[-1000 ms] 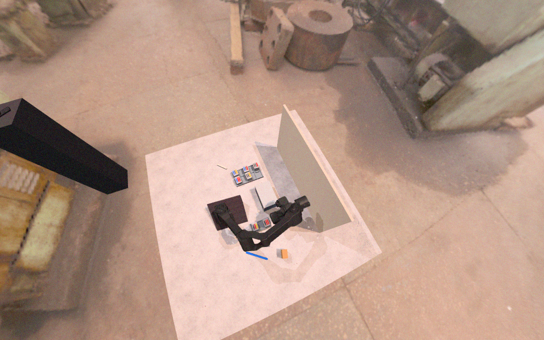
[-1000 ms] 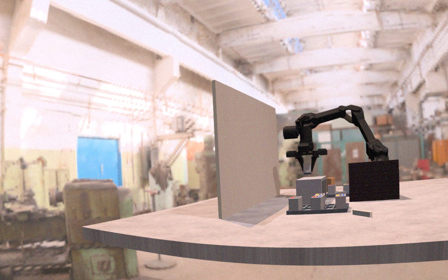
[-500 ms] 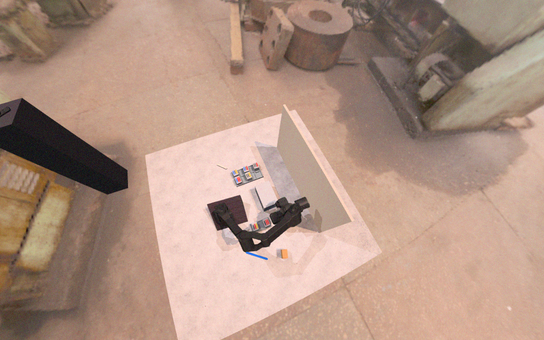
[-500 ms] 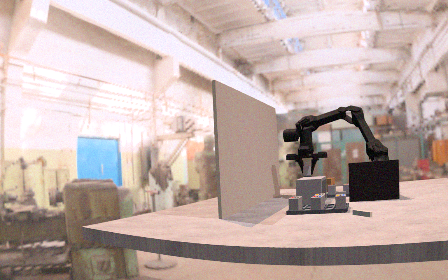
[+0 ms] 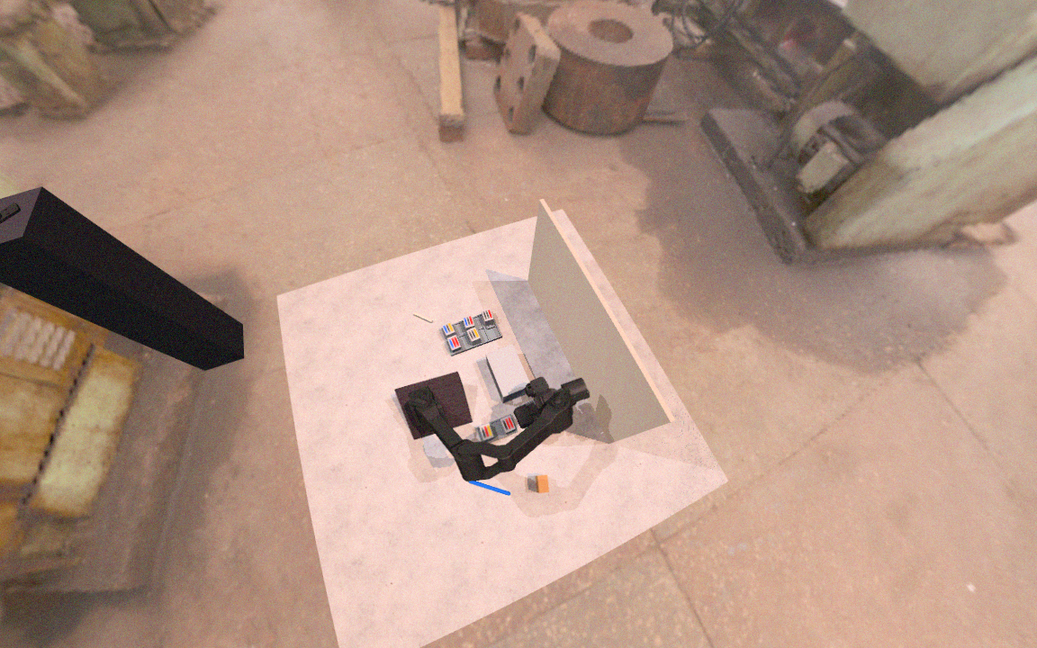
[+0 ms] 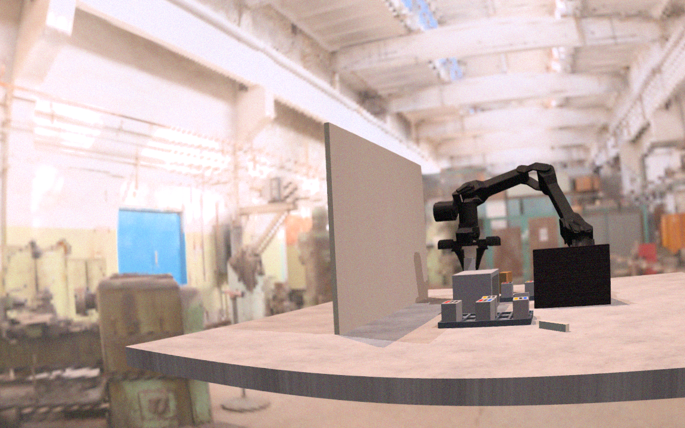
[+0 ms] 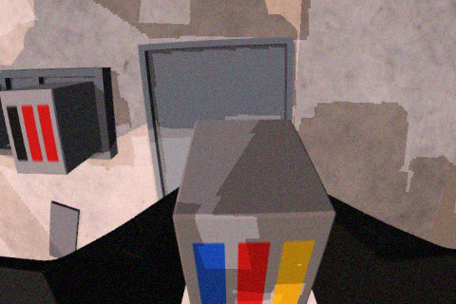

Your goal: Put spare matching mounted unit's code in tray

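Biggest thing here is the pale table (image 5: 393, 547), with a tall grey panel (image 6: 374, 229) standing upright along one side of it. Next down in size is the black arm (image 5: 498, 451), which rises from a dark square base plate (image 5: 446, 391) and bends over toward the panel. Right by the panel sits the big grey mounted unit (image 6: 474, 285), a plain box from this side, can't read any code on it from these views. Then there's the flat grey tray (image 7: 218, 89), a shallow rimmed rectangle lying on the table right under the wrist camera. Past the unit is a dark rack (image 5: 470, 331) of small grey cubes with colour stripes on them, and there's another little group of striped cubes (image 5: 498, 429) near the arm's elbow. The gripper (image 6: 467, 255) is clamped on a spare (image 7: 254, 216), a small grey cube with blue, red and yellow bars on its face, held up in the air above the near edge of the tray and not touching it. Off to the side in the wrist view is another cube with black and red bars (image 7: 53, 123). Smallest bits: an orange block (image 5: 538, 482), a blue stick (image 5: 490, 486) and a little pale stick (image 5: 422, 317) lying on the table.
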{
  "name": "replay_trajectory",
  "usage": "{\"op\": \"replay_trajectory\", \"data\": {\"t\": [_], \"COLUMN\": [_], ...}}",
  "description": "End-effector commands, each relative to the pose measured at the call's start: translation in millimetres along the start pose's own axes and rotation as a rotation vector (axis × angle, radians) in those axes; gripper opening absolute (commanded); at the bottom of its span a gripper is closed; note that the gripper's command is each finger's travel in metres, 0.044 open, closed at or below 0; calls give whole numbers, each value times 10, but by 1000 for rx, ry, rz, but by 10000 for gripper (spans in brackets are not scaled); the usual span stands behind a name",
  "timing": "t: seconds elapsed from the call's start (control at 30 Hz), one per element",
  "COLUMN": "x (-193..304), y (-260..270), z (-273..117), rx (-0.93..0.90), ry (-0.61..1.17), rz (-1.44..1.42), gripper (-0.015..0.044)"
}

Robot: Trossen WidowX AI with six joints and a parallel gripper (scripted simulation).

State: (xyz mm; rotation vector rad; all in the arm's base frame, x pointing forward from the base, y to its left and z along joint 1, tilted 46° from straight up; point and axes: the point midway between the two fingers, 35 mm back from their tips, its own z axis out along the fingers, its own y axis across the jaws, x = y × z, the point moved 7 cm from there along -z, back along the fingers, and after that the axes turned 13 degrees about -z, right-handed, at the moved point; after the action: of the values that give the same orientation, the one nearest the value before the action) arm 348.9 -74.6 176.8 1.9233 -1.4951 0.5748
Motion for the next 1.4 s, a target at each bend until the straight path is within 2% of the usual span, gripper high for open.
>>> {"op": "replay_trajectory", "data": {"t": [0.0, 1.37], "x": [0, 5], "y": [8, 46], "z": [46, 393], "rx": [-3, -4], "ry": [4, 10], "rz": [-4, -3], "gripper": [0, 0]}}
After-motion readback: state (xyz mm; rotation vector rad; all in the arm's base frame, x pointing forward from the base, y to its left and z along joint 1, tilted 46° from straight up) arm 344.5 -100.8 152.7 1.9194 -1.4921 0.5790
